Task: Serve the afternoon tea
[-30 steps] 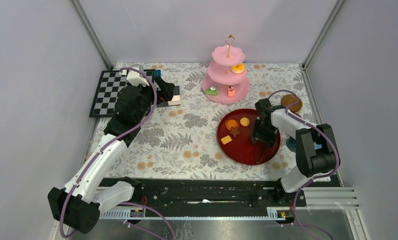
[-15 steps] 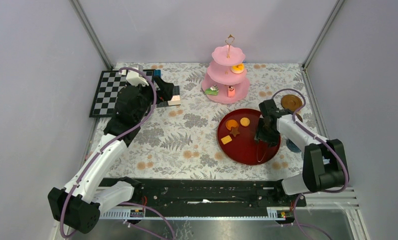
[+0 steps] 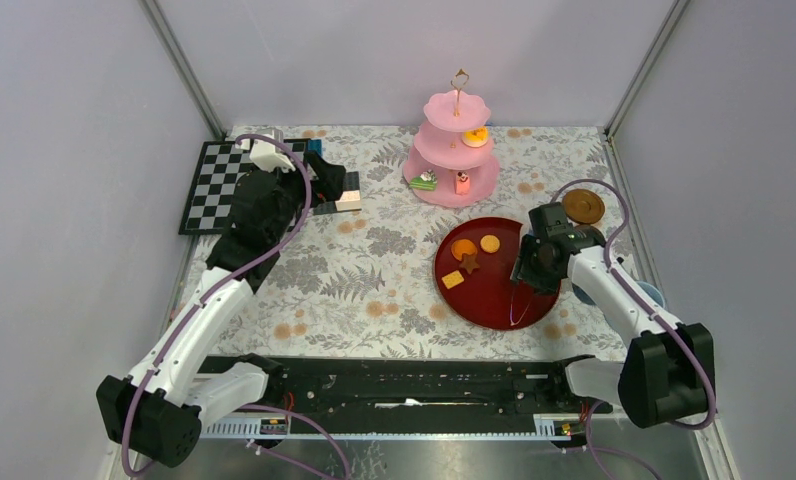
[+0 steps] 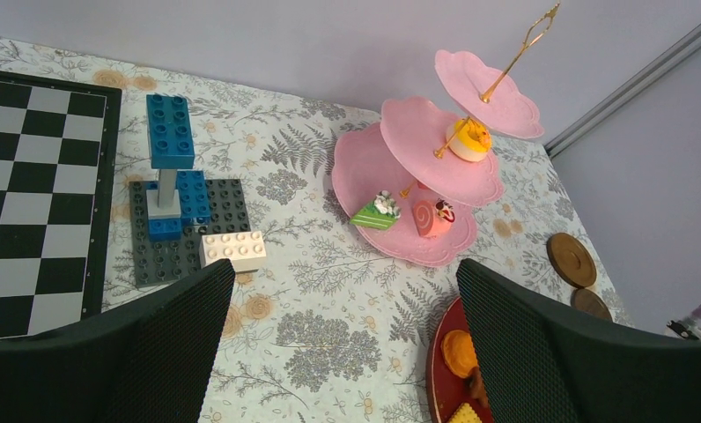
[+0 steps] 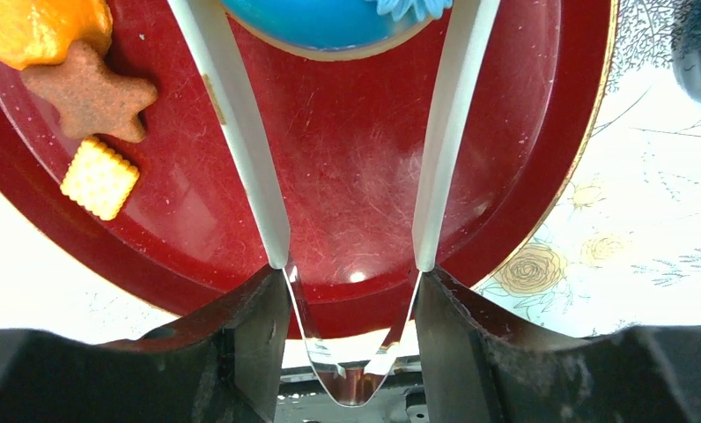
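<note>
The pink three-tier stand at the back carries a green cake piece, a pink roll and an orange tart. My right gripper is over the dark red tray, shut on the white tongs. The tong arms reach to either side of a blue donut; the top edge of the view cuts off their tips. An orange sweet, a star biscuit and a square biscuit lie on the tray. My left gripper is open and empty.
A brown saucer lies back right, and a blue cup shows partly under my right arm. A chessboard and a grey baseplate with toy bricks lie back left, below my left gripper.
My right arm's elbow has swung out to the right and the gripper with the tongs has risen a little over the tray. The left arm has not moved.
</note>
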Controlling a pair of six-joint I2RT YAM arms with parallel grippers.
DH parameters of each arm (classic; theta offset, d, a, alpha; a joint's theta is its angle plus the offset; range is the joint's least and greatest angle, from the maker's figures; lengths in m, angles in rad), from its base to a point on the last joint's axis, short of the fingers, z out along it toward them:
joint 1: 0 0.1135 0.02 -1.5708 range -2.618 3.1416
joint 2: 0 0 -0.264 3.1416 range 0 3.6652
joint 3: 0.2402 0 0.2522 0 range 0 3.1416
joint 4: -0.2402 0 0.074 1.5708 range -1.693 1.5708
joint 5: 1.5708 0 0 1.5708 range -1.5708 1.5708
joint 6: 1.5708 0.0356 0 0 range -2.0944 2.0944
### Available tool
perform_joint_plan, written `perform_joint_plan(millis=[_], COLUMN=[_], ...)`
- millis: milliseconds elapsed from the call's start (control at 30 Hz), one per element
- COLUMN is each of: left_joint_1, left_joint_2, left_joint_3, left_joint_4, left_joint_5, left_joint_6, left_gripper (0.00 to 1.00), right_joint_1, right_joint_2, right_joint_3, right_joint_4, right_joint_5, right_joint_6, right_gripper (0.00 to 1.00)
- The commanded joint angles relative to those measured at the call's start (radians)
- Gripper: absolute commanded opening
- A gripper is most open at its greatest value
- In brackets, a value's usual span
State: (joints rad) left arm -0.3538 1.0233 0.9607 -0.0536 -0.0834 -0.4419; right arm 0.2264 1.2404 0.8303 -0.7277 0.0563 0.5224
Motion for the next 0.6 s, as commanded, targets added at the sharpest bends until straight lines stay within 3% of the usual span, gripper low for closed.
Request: perform_joint_plan(millis=[0,567], left_joint_1=[0.006,0.006], left_joint_2=[-0.023,-0.019], left_joint_3=[0.043,0.045], left_joint_4=[0.034,0.036], left_joint_5=[-0.015,0.008], left_joint_6=[0.008,0.000], left_gripper=[0.99,0.99], right_joint_1=[0.009,0.156], right_joint_2=[-0.038,-0.123], right_joint_3=[0.009,0.023], right_joint_4=[-0.042,-0.090], right_joint_5=[-0.044,-0.084], right_joint_6=[0.014,0.011], right_gripper=[0.33,0.32])
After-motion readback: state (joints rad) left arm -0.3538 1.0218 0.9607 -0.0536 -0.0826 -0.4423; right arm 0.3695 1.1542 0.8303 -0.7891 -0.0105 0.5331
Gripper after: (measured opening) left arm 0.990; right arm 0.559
